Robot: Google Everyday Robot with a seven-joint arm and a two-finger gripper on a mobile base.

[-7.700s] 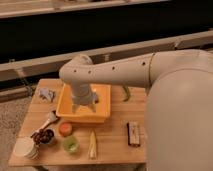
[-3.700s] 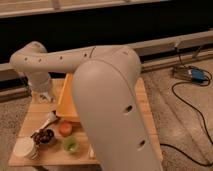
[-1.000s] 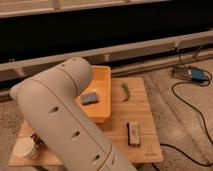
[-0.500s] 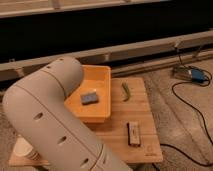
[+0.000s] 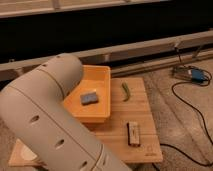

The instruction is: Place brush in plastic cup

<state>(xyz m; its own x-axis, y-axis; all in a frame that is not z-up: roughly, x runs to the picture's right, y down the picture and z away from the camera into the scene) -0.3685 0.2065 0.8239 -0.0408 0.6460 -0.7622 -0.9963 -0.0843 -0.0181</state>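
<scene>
My large white arm [image 5: 50, 125] fills the left half of the camera view and covers the left side of the wooden table [image 5: 147, 150]. The gripper is behind the arm and out of sight. The brush is hidden. A small whitish curved edge [image 5: 26, 156] shows at the lower left beside the arm; it may be the rim of the plastic cup, but I cannot tell for certain. The small coloured cups are hidden as well.
A yellow tray [image 5: 102, 75] sits at the table's back middle with a grey-blue sponge [image 5: 89, 98] in it. A green pod [image 5: 125, 91] lies to its right. A dark brown block [image 5: 133, 134] lies front right. Cables and a blue device [image 5: 198, 75] are on the floor, right.
The arm has moved a long way, left and down, and now covers the table's left and the tray's left edge. The tray, the sponge, the green pod and the block have not moved.
</scene>
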